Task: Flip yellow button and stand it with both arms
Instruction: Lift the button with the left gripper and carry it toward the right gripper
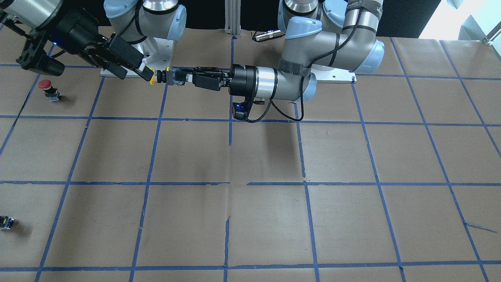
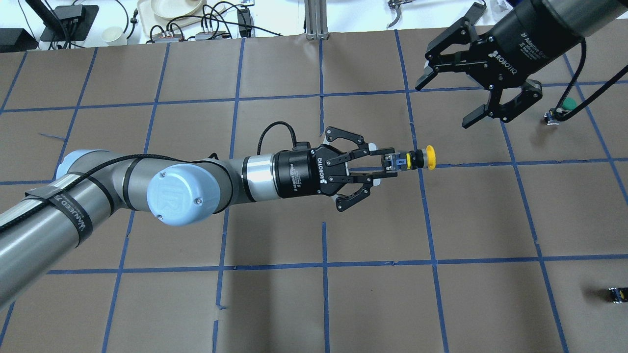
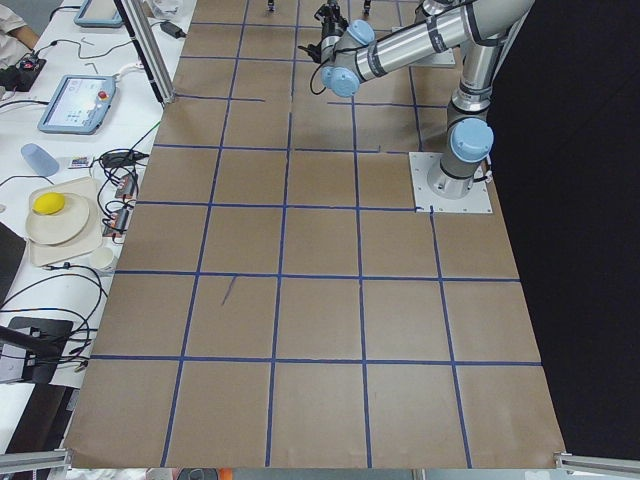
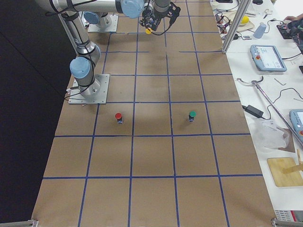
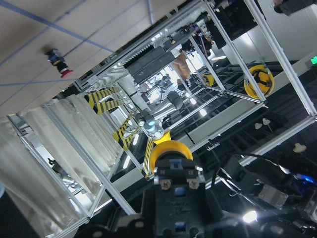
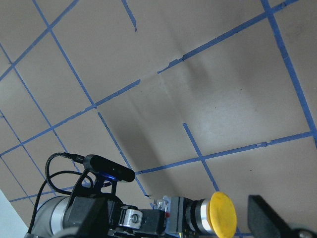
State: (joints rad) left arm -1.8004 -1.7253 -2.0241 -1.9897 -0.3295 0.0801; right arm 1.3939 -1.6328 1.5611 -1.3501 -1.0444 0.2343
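My left gripper (image 2: 391, 163) is shut on the black body of the yellow button (image 2: 430, 157) and holds it level in the air, cap pointing away from the wrist. In the front view the button (image 1: 151, 75) hangs above the table near the robot's bases. My right gripper (image 2: 445, 100) is open and empty, above and beyond the cap, apart from it. The right wrist view shows the yellow cap (image 6: 222, 214) between its two fingers (image 6: 270, 221). The left wrist view shows the cap (image 5: 171, 150) past the held body.
A red-capped button (image 1: 47, 87) stands on the table on the robot's right side. A green-capped button (image 2: 566, 104) stands further out on that side. The small dark block at the top view's right edge is the red-capped button's body.
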